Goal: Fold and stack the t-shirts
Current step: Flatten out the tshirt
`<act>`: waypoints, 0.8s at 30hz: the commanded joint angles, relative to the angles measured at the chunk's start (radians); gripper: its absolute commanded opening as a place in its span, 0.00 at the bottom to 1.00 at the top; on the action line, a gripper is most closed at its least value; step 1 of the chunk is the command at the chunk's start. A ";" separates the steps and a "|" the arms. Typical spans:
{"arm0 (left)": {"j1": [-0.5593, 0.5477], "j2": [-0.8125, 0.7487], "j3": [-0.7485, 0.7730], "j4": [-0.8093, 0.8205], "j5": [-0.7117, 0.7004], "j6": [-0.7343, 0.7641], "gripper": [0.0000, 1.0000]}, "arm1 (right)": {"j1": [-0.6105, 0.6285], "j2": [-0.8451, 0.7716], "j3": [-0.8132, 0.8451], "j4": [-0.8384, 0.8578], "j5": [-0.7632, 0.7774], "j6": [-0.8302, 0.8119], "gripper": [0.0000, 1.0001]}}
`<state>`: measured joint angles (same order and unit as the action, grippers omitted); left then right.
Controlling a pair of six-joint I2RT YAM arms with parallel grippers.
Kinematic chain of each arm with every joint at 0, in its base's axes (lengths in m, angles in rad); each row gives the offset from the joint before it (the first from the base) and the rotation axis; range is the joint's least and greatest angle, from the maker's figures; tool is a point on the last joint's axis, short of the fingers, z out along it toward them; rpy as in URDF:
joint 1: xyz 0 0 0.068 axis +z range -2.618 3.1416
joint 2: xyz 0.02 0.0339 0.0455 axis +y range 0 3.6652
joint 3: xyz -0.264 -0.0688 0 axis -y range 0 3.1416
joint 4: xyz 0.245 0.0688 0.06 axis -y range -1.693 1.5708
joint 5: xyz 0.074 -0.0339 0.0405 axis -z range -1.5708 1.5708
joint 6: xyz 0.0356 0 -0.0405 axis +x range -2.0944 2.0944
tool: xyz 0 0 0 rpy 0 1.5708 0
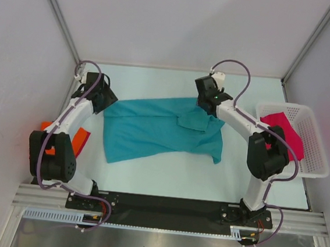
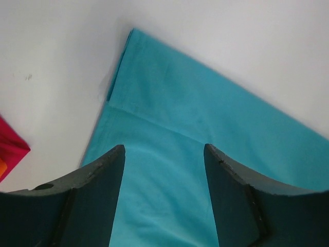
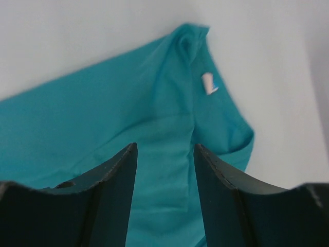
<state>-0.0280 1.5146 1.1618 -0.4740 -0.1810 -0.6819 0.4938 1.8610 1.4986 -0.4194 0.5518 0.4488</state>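
A teal t-shirt (image 1: pixel 158 131) lies spread out and rumpled in the middle of the table. My left gripper (image 1: pixel 108 103) hovers over its left edge, open, with only teal cloth (image 2: pixel 205 118) showing between the fingers (image 2: pixel 103 195). Over the shirt's upper right part, by the collar, my right gripper (image 1: pixel 208 110) is open too. The right wrist view shows the teal cloth (image 3: pixel 103 118) and its small white neck label (image 3: pixel 209 83) beyond the gripper (image 3: pixel 165 146). An orange t-shirt (image 1: pixel 78 141) lies at the left, partly under the left arm. A magenta-pink t-shirt (image 1: pixel 284 132) lies in the basket.
A white lattice basket (image 1: pixel 317 155) stands at the right edge of the table. A red cloth corner (image 2: pixel 10 149) shows at the left edge of the left wrist view. The enclosure walls close in on the left, back and right.
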 commanded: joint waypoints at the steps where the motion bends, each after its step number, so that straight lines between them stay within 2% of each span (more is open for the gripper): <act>1: -0.030 -0.031 -0.089 0.043 0.015 -0.024 0.68 | 0.089 -0.022 -0.070 -0.005 -0.015 0.060 0.53; 6: -0.067 -0.056 -0.148 0.057 0.021 -0.028 0.67 | 0.146 -0.003 -0.101 -0.030 -0.010 0.103 0.53; 13: -0.176 -0.155 -0.286 0.060 0.020 -0.054 0.67 | 0.195 -0.022 -0.179 -0.051 0.000 0.136 0.52; 19: -0.227 -0.224 -0.359 0.057 0.034 -0.059 0.67 | 0.223 -0.103 -0.334 -0.058 -0.052 0.221 0.52; 24: -0.242 -0.278 -0.367 0.028 0.037 -0.044 0.67 | 0.299 -0.210 -0.420 -0.123 0.026 0.274 0.52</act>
<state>-0.2550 1.3071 0.8009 -0.4423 -0.1513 -0.7193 0.7353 1.7752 1.1183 -0.4877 0.5140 0.6422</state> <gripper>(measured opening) 0.669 0.522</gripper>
